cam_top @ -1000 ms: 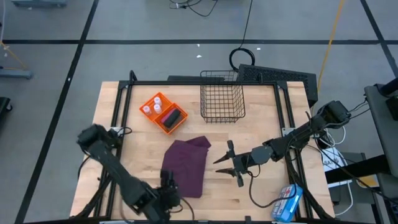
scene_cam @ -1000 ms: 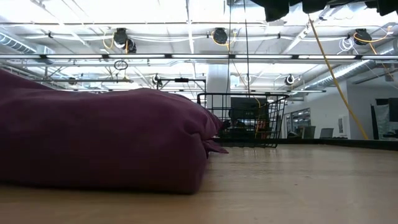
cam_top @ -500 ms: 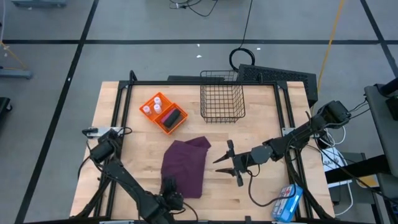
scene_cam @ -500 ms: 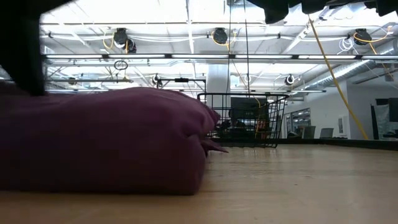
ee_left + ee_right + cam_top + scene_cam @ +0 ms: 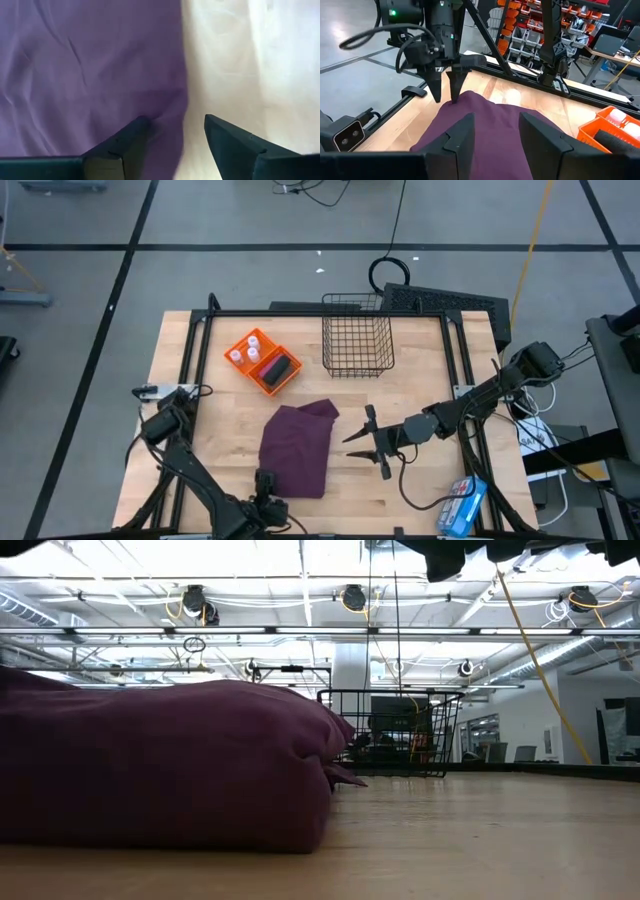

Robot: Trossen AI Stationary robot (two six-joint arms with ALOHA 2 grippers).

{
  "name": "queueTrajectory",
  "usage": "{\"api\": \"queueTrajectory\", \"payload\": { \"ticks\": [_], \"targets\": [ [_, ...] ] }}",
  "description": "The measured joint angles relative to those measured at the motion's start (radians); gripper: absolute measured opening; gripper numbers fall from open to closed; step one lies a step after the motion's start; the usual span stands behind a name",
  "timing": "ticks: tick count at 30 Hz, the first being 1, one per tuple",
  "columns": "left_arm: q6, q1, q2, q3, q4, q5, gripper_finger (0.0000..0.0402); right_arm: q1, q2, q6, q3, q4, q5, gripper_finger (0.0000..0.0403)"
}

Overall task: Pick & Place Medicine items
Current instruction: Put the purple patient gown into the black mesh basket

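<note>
The medicine items, three small white bottles [image 5: 250,350], stand in an orange tray [image 5: 262,362] at the table's far left; two bottles show in the right wrist view. A maroon cloth [image 5: 297,447] lies flat at mid table. My left gripper [image 5: 265,480] is open and points steeply down at the cloth's near left corner. One of its fingers is over the cloth and the other over bare wood [image 5: 235,75], so they straddle the cloth's edge. My right gripper [image 5: 362,442] hangs open and level just right of the cloth, with nothing between its fingers. My left gripper touches the maroon cloth with one fingertip [image 5: 142,125], set on the cloth's top just inside its edge [image 5: 167,112]; small creases run to that tip. It comes from above, slanting down. The other finger [image 5: 220,130] stands off the cloth, over the wood. The cloth lies flat on the table.
A black wire basket [image 5: 357,345] stands at the far middle. A dark oblong thing [image 5: 281,368] lies in the orange tray beside the bottles. A blue-and-white packet [image 5: 462,505] lies at the near right corner. Bare wood lies between the cloth and the basket.
My left gripper has come down toward the maroon cloth's near left corner and tipped more steeply downward, the arm folding in at the table's left edge. The cloth has stayed where it lay.
</note>
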Motion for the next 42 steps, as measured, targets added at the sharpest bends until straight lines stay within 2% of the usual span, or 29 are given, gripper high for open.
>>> {"api": "queueTrajectory", "payload": {
  "ticks": [5, 9, 12, 17, 24, 27, 30, 33, 37, 42],
  "targets": [
    [0.061, 0.0, 0.021, 0.0, -0.008, -0.106, 0.0232, 0.0, 0.0, -0.001, 0.0, -0.006, 0.0, 0.0141],
    [0.077, 0.006, 0.024, -0.002, -0.013, -0.14, 0.0263, 0.0, 0.0, -0.001, 0.0, -0.013, 0.0, 0.0141],
    [0.07, 0.014, 0.028, -0.02, -0.006, -0.138, 0.0289, 0.0, 0.0, 0.005, 0.0, -0.019, -0.001, 0.0141],
    [0.042, 0.027, 0.029, -0.092, 0.014, -0.06, 0.0324, 0.0, 0.0, 0.013, 0.0, -0.022, -0.003, 0.0141],
    [-0.005, 0.051, 0.02, -0.182, 0.066, -0.065, 0.0334, 0.0, 0.0, 0.024, 0.0, -0.022, -0.003, 0.0141],
    [-0.011, 0.062, 0.02, -0.2, 0.086, -0.071, 0.0313, 0.0, 0.0, 0.024, 0.0, -0.022, -0.004, 0.0141],
    [-0.008, 0.069, 0.019, -0.227, 0.145, -0.075, 0.0266, 0.0, 0.0, 0.024, 0.0, -0.022, -0.004, 0.0141],
    [0.025, 0.072, 0.017, -0.266, 0.231, -0.081, 0.0193, 0.0, 0.0, 0.024, 0.0, -0.022, -0.004, 0.0141],
    [0.051, 0.075, 0.014, -0.274, 0.246, -0.059, 0.0054, 0.002, 0.0, 0.015, 0.0, -0.026, -0.004, 0.0141],
    [0.051, 0.087, -0.058, -0.195, 0.147, 0.045, 0.005, 0.04, -0.001, -0.168, 0.0, -0.045, 0.025, 0.0141]
  ]
}}
